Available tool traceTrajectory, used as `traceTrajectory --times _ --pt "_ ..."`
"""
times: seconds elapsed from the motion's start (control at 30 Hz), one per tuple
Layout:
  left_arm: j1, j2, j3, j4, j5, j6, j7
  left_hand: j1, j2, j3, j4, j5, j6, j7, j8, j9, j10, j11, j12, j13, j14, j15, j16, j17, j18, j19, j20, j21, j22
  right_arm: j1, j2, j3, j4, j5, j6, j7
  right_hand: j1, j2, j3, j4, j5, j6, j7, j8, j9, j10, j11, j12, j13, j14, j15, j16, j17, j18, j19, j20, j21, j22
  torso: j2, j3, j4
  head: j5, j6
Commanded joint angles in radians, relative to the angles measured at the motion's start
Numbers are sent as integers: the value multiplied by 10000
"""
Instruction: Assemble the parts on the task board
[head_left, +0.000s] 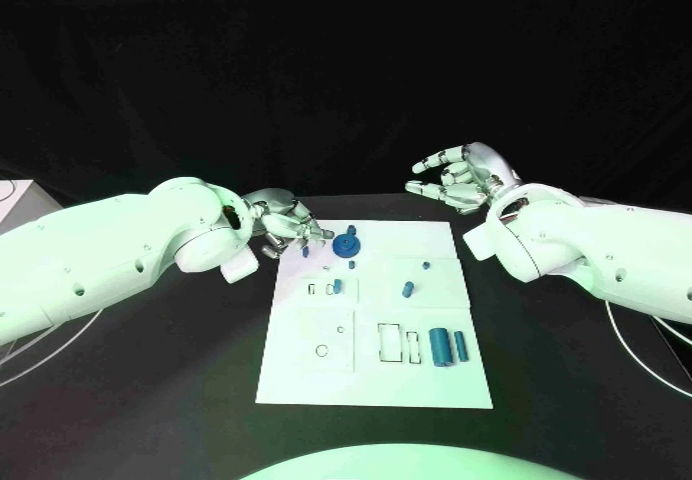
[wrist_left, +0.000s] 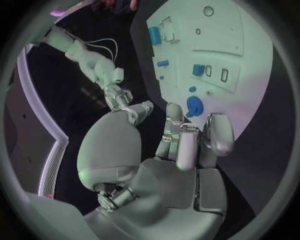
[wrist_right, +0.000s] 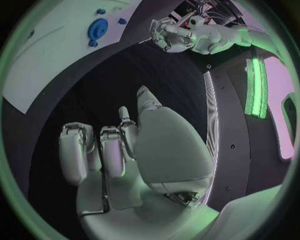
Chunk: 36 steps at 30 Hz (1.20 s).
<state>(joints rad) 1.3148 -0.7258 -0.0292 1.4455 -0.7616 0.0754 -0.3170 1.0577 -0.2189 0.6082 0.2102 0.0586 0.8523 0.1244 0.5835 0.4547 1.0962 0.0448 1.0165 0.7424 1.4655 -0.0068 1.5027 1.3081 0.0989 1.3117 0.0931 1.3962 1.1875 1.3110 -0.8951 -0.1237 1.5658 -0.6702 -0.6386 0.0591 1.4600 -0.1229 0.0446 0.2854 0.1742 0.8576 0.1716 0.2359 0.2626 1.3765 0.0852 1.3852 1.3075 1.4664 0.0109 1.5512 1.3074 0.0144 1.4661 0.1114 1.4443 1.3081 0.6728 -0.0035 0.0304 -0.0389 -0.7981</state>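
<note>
I see left hand (head_left: 284, 222) at white task board's (head_left: 378, 385) far left corner, fingers curled, nothing visibly held | right hand (head_left: 462, 178) raised past far right corner, fingers curled, holding nothing | round blue gear part (head_left: 348, 245) just beside left fingertips, apart | two blue cylinders (head_left: 449, 347) near right edge | I can read no writing

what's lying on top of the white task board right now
On the task board: a blue gear near its far edge, two blue cylinders and several small blue pieces. The left hand covers the far left corner.
</note>
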Motion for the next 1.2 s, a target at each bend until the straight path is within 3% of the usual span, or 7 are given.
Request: traceTrajectory --times 0.03,0.3,0.63,1.0,1.2 --pt "139 368 -47 -242 -1542 1552 -1658 -181 5 -131 188 -51 -109 -15 41 100 66 28 46 23 387 -70 43 1000 -151 75 -30 50 22 31 11 0 -126 639 432 111 -27 -24 44 36 41 -11 2 50 5 -71 27 -31 743 903 -3 -48 2122 176 502 6 -59 1739 -62 55 5 26 -65" --pt "252 1208 -192 -960 -1961 2254 -2438 -294 46 -701 593 -51 -371 52 -119 305 61 92 191 189 406 -15 61 1088 -178 140 15 107 141 56 64 0 -277 670 451 -62 -51 -26 40 38 56 -36 5 44 1 -80 29 -36 735 898 -3 -56 2107 176 502 4 -61 1739 -92 76 22 68 -113" --pt "270 2049 -325 -1760 -2058 2598 -2744 -322 126 -968 751 -51 -362 47 -140 419 218 92 437 475 483 -12 139 1271 -209 242 25 190 298 61 149 -1 -348 604 493 -227 -69 -28 39 38 67 -60 9 38 -3 -87 31 -41 727 898 -2 -57 2106 180 496 3 -78 1728 -24 58 -11 92 -143" --pt "264 2502 -385 -2155 -2014 2821 -2722 -254 232 -1014 738 -45 -357 42 -147 476 231 88 497 537 506 -12 164 1330 -222 283 27 227 367 60 237 -2 -410 534 547 -332 -87 -30 35 40 74 -80 12 32 -6 -88 34 -41 726 894 -1 -64 2092 182 492 3 -88 1721 3 53 13 53 -241" --pt "244 2757 -472 -2362 -1975 3025 -2684 -223 249 -1023 726 -45 -350 40 -145 493 216 86 492 522 519 -13 176 1360 -224 289 27 234 380 60 285 -3 -444 514 570 -355 -109 -26 34 42 81 -102 16 27 -9 -88 36 -39 724 889 1 -72 2076 186 485 3 -108 1709 33 51 10 52 -285"
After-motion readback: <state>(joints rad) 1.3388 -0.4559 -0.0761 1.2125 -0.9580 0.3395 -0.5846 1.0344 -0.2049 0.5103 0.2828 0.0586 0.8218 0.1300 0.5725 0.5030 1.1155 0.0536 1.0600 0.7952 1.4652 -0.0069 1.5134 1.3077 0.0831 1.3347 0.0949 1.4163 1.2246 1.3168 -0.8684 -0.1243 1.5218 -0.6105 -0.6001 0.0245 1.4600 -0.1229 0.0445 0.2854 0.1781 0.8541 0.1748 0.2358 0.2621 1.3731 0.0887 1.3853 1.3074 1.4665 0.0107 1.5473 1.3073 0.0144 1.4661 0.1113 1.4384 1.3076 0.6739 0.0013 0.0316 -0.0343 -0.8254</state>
